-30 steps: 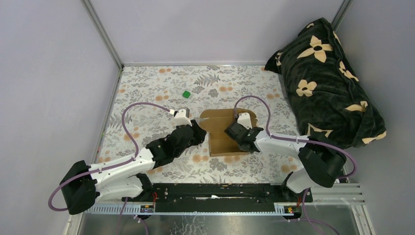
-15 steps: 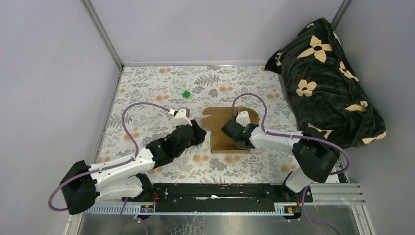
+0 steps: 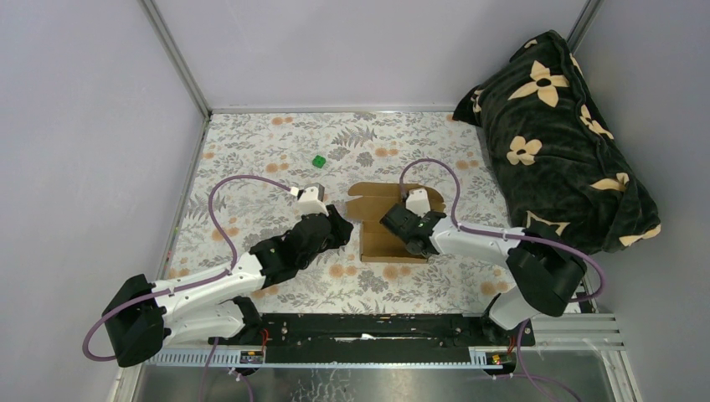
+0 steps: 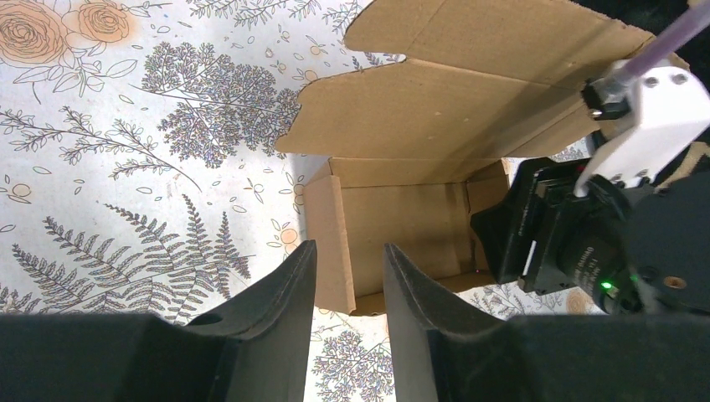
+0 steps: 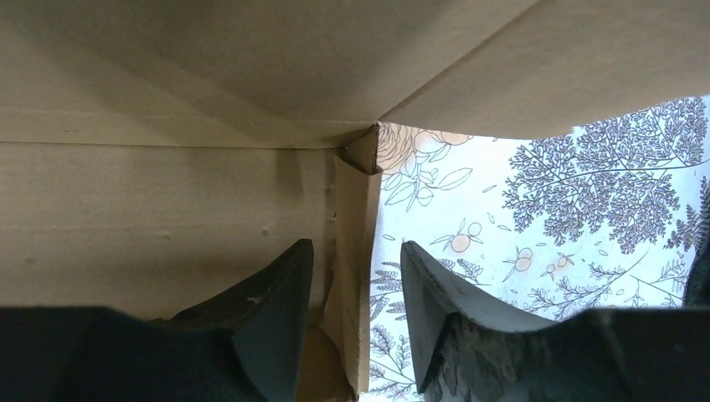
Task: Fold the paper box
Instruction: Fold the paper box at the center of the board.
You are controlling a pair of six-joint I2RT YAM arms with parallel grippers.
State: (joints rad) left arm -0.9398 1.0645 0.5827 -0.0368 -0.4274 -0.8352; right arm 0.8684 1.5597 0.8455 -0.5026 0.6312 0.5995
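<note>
The paper box (image 3: 377, 243) is a brown cardboard sheet, partly folded, with raised walls and open flaps (image 4: 435, 126), lying mid-table. My right gripper (image 3: 393, 228) reaches into it from the right. Its jaws (image 5: 352, 260) stand open astride one upright side wall (image 5: 356, 201), one finger inside the box and one outside, with a gap on each side. My left gripper (image 3: 344, 224) sits at the box's left edge. It is open (image 4: 347, 264), and the left wall (image 4: 328, 243) lies just beyond its tips, not clamped.
A tiny green cube (image 3: 319, 161) lies on the flowered cloth (image 3: 251, 151) behind the left arm. A dark flower-print blanket (image 3: 557, 134) fills the back right corner. Grey walls and metal frame rails (image 3: 176, 59) bound the table.
The right gripper opened its jaws and let go of the wall. The left arm has not moved.
</note>
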